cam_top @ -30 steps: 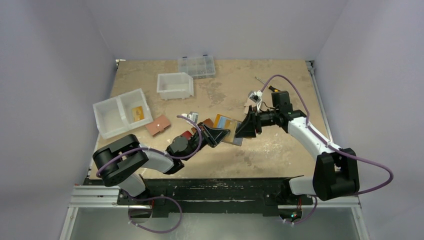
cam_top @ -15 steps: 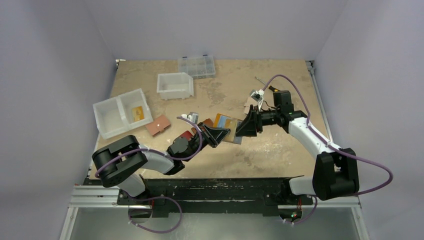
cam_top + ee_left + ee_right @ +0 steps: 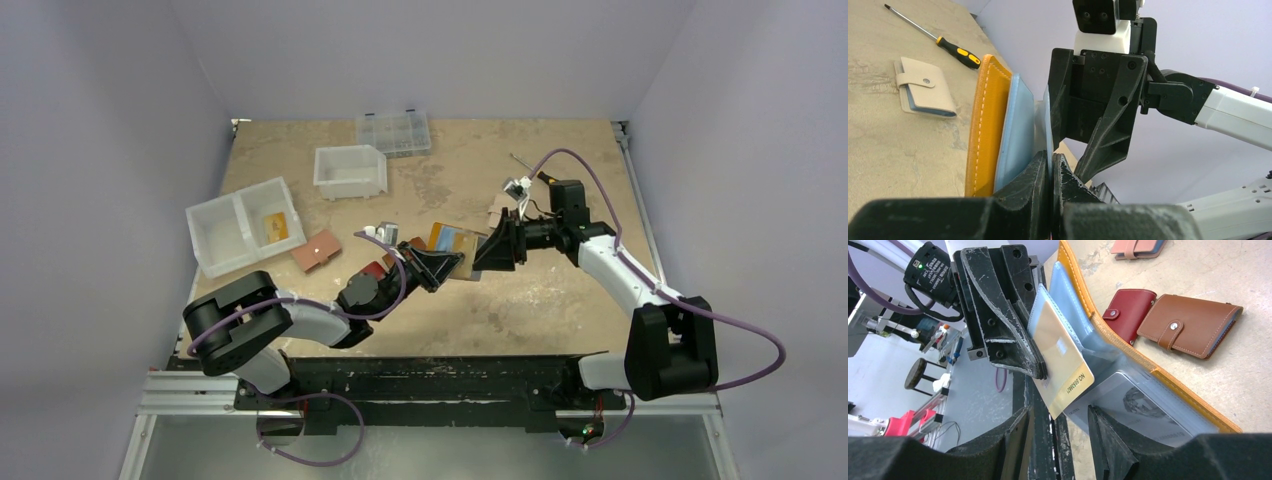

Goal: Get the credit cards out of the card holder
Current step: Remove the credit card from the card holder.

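Observation:
The mustard-yellow card holder (image 3: 1158,375) hangs open between my two grippers above the table, its clear blue-tinted sleeves (image 3: 1015,130) fanned out. My left gripper (image 3: 1050,157) is shut on one sleeve of the card holder (image 3: 455,243). A pale gold credit card (image 3: 1063,360) sticks out of that sleeve, with its lower corner between the fingers of my right gripper (image 3: 1060,412). That gripper is open and does not touch the card. A whitish card (image 3: 1133,405) sits in another sleeve beside the right finger (image 3: 1108,440).
A dark red wallet (image 3: 1128,310), a brown wallet (image 3: 1188,322) and a pink one (image 3: 316,250) lie on the table. A cream wallet (image 3: 923,87) and a screwdriver (image 3: 943,42) lie farther back. White bins (image 3: 240,225) (image 3: 350,170) and a clear organiser (image 3: 393,132) stand at the back left.
My right gripper has shifted slightly toward the back and its jaws stand a little wider. The left gripper still clamps the sleeve, and the holder has tipped up a little.

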You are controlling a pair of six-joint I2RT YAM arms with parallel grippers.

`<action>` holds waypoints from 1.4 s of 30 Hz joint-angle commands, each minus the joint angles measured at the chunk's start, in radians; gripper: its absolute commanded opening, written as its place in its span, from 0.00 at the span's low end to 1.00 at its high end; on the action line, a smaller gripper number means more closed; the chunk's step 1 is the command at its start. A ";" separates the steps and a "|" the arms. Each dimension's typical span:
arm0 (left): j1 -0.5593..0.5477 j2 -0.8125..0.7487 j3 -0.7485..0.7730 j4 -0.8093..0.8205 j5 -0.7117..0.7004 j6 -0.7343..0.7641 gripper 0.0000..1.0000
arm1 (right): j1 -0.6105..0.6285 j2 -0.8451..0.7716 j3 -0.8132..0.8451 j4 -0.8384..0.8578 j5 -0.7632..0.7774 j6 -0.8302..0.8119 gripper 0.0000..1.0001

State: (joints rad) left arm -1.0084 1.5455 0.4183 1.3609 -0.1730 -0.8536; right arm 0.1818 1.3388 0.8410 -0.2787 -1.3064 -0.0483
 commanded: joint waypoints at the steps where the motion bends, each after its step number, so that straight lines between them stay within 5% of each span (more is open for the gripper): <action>1: -0.013 -0.023 0.051 0.117 -0.006 0.016 0.00 | -0.012 -0.033 -0.020 0.062 -0.065 0.039 0.51; 6: -0.026 0.013 0.073 0.144 -0.002 0.011 0.00 | -0.021 -0.046 -0.051 0.160 -0.116 0.152 0.49; 17: -0.041 0.042 0.079 0.165 -0.022 0.011 0.00 | -0.030 -0.041 -0.059 0.198 -0.145 0.192 0.23; 22: -0.041 0.017 0.062 0.149 -0.041 0.016 0.00 | -0.035 -0.039 -0.059 0.199 -0.143 0.193 0.20; 28: -0.041 0.018 0.042 0.165 -0.054 -0.012 0.00 | -0.039 -0.040 -0.059 0.200 -0.148 0.188 0.00; 42: -0.031 -0.039 0.007 0.113 -0.030 -0.039 0.30 | -0.042 -0.013 -0.030 0.095 -0.109 0.090 0.00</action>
State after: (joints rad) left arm -1.0454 1.5570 0.4294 1.4239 -0.2165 -0.8795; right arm 0.1471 1.3216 0.7815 -0.1467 -1.4284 0.1001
